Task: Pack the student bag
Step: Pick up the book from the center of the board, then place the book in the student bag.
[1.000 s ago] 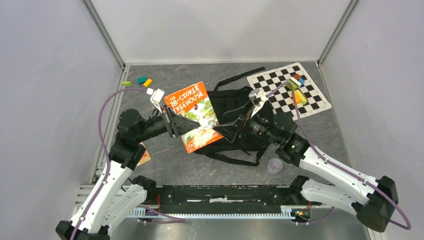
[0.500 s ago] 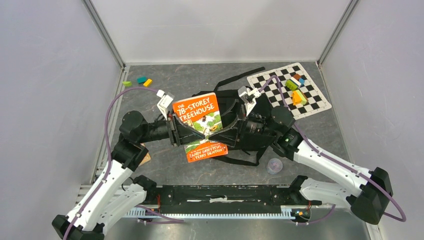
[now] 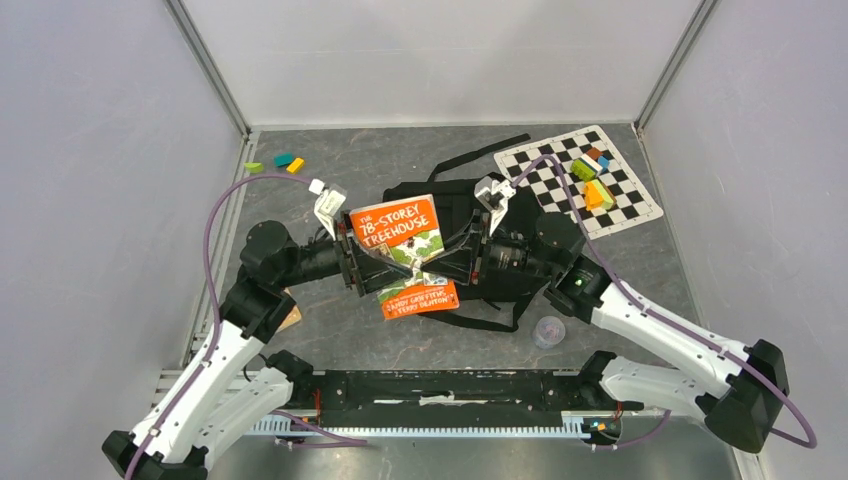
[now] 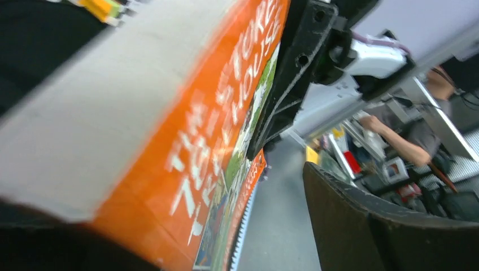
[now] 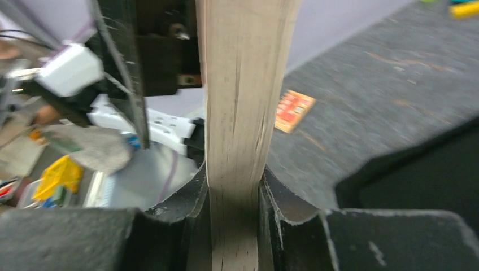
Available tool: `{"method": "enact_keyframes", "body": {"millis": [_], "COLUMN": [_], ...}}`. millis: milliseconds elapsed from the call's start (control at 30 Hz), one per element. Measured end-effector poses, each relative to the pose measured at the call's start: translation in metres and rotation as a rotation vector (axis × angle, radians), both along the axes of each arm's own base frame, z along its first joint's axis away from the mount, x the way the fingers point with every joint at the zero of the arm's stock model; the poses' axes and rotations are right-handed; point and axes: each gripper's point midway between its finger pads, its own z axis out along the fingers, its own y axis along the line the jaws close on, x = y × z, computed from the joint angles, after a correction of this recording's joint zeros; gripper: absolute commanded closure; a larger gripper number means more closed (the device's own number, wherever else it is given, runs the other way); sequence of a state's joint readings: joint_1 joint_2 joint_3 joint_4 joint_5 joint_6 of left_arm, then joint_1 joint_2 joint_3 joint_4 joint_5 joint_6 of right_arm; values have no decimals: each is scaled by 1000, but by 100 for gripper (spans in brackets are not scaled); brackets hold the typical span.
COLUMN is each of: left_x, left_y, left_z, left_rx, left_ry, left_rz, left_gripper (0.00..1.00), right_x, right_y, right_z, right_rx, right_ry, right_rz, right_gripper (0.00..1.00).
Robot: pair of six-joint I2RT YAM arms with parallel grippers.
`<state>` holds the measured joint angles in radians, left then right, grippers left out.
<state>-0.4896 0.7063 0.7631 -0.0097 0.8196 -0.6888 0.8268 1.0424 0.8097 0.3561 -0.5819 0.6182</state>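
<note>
One book (image 3: 398, 228) — right gripper (image 5: 233, 192) tight on it, left gripper (image 3: 362, 262) wide.

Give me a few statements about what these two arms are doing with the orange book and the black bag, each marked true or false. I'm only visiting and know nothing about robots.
1. The orange paperback book is lifted up between the two arms. True.
2. The right gripper is clamped on the book's page edge. True.
3. The book is already inside the large black fabric backpack. False: it is outside the bag, held up by the gripper.
4. The black-and-white checkered mat is bare. False: small coloured blocks lie on it.
5. The left gripper is squeezed shut on the book. False: its jaws are open, with one finger clear of the cover.
</note>
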Motion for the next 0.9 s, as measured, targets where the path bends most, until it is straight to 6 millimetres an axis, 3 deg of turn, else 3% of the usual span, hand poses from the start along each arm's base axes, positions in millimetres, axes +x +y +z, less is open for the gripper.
{"method": "enact_keyframes", "body": {"millis": [200, 267, 400, 467, 567, 700, 767, 900], "left_x": [40, 52, 62, 65, 66, 64, 63, 64], "left_y": [3, 0, -15, -27, -55, -112, -140, -189], "left_z": [-35, -51, -84, -95, -112, -134, -144, -162], "left_rx": [119, 164, 257, 299, 370, 458, 491, 543], "left_ry": [70, 113, 183, 197, 207, 209, 204, 185], "left_rz": [180, 218, 256, 265, 257, 220, 206, 201], "left_gripper": [5, 4, 3, 4, 4, 4, 4, 3], "right_x": [38, 59, 112, 127, 139, 147, 148, 150], "right_y": [-26, -48, -125, -160, -206, -255, -275, -304], "right_z": [-30, -37, -63, -76, -92, -102, -100, -76], "right_rx": [-211, -289, -490, -591, -743, -878, -920, -951], "right_ry": [-26, -40, -48, -44, -40, -21, -14, -26], "right_rz": [-257, -389, -742, -878, -1038, -1194, -1261, -1391], "right_gripper": [100, 100, 100, 100, 100, 100, 100, 100]}}
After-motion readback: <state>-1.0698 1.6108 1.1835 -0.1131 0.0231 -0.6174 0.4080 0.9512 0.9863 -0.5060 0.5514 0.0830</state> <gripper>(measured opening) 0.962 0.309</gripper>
